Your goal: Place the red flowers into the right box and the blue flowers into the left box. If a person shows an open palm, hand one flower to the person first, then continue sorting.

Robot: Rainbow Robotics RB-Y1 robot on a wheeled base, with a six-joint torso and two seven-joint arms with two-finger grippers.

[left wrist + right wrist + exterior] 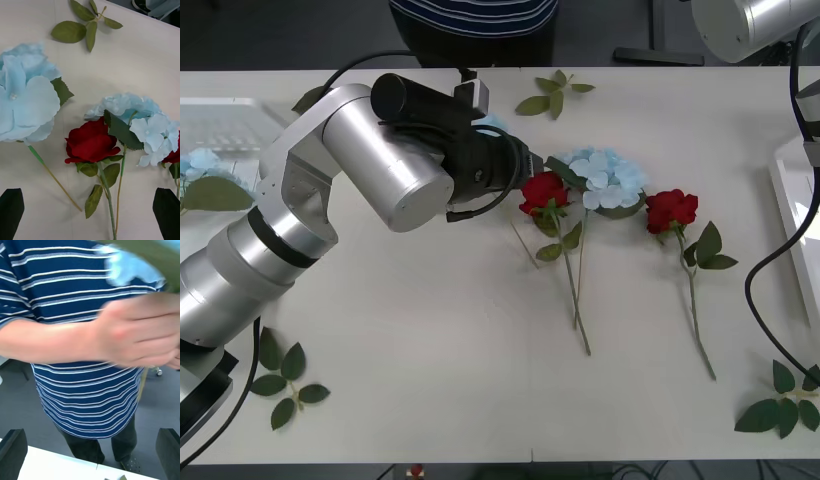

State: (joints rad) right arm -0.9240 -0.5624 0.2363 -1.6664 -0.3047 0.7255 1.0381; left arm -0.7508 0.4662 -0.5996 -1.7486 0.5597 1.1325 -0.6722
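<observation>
My left gripper (90, 215) is open with nothing between its fingers, over the middle of the table. Just beyond it lie a red flower (91, 141) (543, 190) and two blue flowers (26, 99) (144, 116). Another red flower (671, 209) lies further right. The left box (235, 112) at the back left holds a blue flower (195, 163). The right box (792, 190) shows at the right edge. My right gripper (90, 461) is open, raised and facing the person (82, 397), whose hand (140, 335) is closed on a blue flower (131, 262). An open palm is out of view.
Loose green leaf sprigs lie at the back centre (552, 92), the front left (283, 378) and the front right (783, 405). My left arm (370, 160) stretches across the table's left half. A black cable (760, 270) hangs at the right.
</observation>
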